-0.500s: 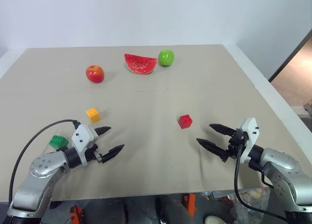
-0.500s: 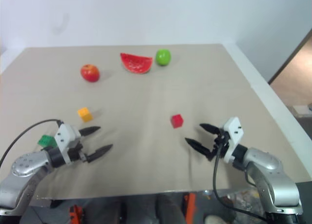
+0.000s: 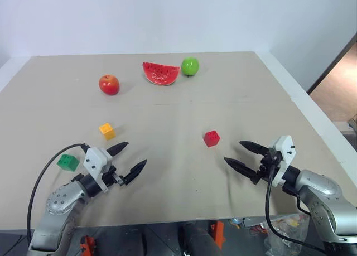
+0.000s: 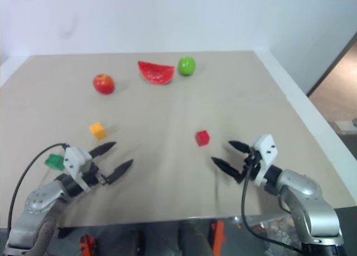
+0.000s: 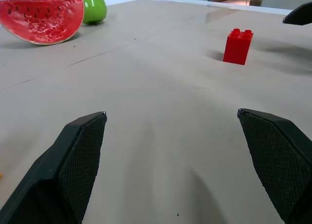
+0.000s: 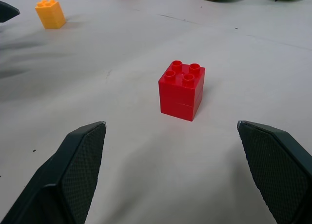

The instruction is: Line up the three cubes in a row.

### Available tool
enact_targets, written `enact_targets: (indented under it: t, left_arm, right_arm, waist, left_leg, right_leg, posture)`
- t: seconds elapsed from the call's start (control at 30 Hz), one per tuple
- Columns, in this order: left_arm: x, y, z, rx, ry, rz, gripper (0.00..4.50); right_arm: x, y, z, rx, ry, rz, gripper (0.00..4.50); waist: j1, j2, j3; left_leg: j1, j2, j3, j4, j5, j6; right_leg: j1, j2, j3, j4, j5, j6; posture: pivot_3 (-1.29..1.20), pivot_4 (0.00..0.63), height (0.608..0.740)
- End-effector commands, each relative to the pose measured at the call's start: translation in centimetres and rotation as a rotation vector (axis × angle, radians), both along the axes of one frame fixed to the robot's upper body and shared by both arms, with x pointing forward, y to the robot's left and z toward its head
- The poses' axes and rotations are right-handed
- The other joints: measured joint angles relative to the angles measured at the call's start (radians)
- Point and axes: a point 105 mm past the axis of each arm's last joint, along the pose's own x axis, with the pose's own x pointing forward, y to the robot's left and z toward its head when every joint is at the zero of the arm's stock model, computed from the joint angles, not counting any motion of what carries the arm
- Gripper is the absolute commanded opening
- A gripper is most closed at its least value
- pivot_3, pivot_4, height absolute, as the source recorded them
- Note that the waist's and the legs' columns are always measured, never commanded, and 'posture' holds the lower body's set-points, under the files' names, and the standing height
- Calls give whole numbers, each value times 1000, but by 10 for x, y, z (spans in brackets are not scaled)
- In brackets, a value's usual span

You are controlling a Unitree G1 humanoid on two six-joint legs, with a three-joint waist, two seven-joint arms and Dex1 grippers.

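Note:
Three studded cubes lie apart on the beige table. The red cube stands right of the middle, the yellow-orange cube left of the middle, and the green cube near the front left. My left gripper hovers open just right of the green cube and in front of the yellow-orange one, with nothing between its fingers. My right gripper is open too, empty, a short way in front and to the right of the red cube.
At the back of the table lie a red apple, a watermelon slice and a green apple. The table's right edge borders a drop to the floor.
My left gripper has shifted slightly to the right and toward the front edge. The right gripper and the cubes have stayed where they were.

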Motion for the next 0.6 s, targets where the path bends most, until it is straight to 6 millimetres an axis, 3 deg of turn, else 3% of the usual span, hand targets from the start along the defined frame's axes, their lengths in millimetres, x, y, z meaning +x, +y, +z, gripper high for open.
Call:
enact_targets:
  t: [0.03, 0.3, 0.4, 0.6]
  left_arm:
    - [-2, 4, 13, 15, -45, -17, 4467]
    - [-26, -21, 7, 139, 9, -320, 4467]
    - [-29, -27, 9, 142, 27, -376, 4467]
    - [-29, -30, 12, 142, 46, -422, 4467]
  right_arm:
    - [1, 3, 18, 36, -62, -24, 4500]
    - [13, 44, 37, 80, -151, -89, 4500]
    - [17, 58, 32, 59, -164, -126, 4500]
    - [31, 59, 16, 19, -156, -240, 4500]
  waist:
    - [0, 0, 0]
    - [-1, 0, 0]
    - [0, 0, 0]
    - [0, 0, 0]
  left_leg:
    - [0, 0, 0, 0, 0, 0]
    - [-1, 1, 0, 0, 0, 0]
    - [-1, 1, 0, 0, 0, 0]
    - [-3, 1, 0, 0, 0, 0]
  right_leg:
    - [0, 0, 0, 0, 0, 0]
    - [-1, 1, 0, 0, 0, -1]
    - [-2, 1, 0, 0, 0, -1]
    - [-3, 0, 0, 0, 0, -1]
  posture:
    - [0, 150, 740]
    - [0, 150, 740]
    - [0, 150, 740]
    - [0, 150, 740]
